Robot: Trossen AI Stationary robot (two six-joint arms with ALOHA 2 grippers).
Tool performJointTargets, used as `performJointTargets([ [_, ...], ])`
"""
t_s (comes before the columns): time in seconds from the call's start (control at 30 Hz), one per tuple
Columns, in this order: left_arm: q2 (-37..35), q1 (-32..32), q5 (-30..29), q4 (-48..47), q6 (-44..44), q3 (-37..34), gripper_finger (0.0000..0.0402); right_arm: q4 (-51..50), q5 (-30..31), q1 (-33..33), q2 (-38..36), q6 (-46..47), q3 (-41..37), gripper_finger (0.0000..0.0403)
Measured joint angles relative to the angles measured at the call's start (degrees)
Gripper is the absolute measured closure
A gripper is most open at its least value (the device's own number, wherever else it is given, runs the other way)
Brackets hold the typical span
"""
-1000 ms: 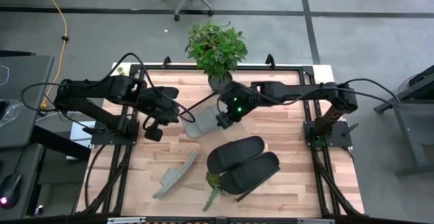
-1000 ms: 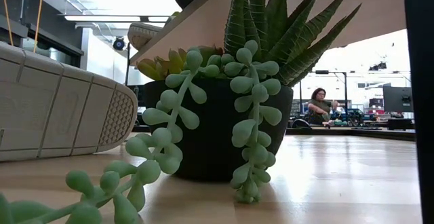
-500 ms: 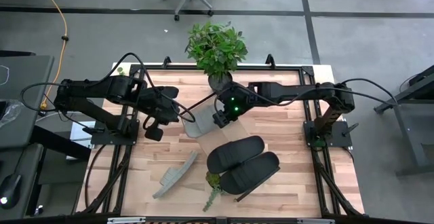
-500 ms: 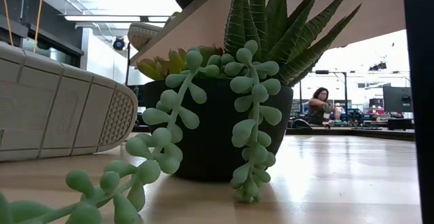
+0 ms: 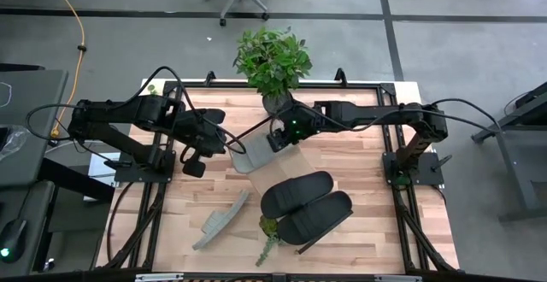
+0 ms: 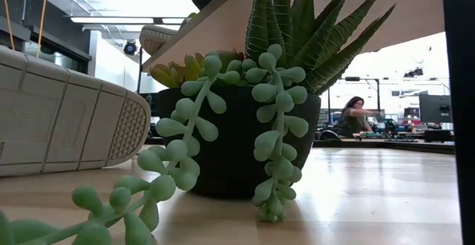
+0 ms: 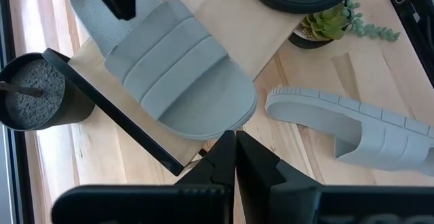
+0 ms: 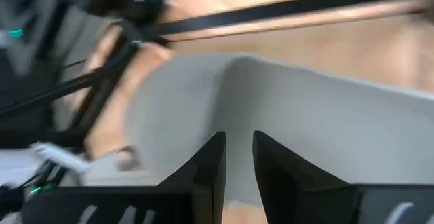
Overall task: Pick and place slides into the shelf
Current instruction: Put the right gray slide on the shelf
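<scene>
Four slides show: one grey slide lies on its side on the table nearest me, beside a small succulent pot. Two black slides sit on the shelf just behind, and the other grey slide rests at the shelf's far end. They look light, rubbery and springy; the wide strap seems the best hold. The left gripper, jaws pinched together, hovers beside that far slide. The right gripper, jaws narrowly apart, hangs over it. A leafy plant stands beyond.
</scene>
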Motion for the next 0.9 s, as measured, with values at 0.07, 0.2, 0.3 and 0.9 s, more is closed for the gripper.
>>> performJointTargets([
  [0.07,0.0,0.0,0.0,0.0,0.0,0.0,0.0399,-3.8,1.5,0.0,-0.1,0.5,0.0,0.0341],
  [0.2,0.0,0.0,0.1,0.0,0.0,0.0,0.0399,-10.7,5.6,0.3,-2.0,0.8,0.0,0.0341],
  [0.3,0.0,0.0,0.1,0.0,0.0,0.0,0.0399,-13.9,10.3,0.9,-4.7,0.9,0.0,0.0341],
  [0.9,0.0,0.0,0.6,0.0,-0.5,0.0,0.0399,-28.9,10.5,-0.8,-3.0,4.7,-0.1,0.0341],
])
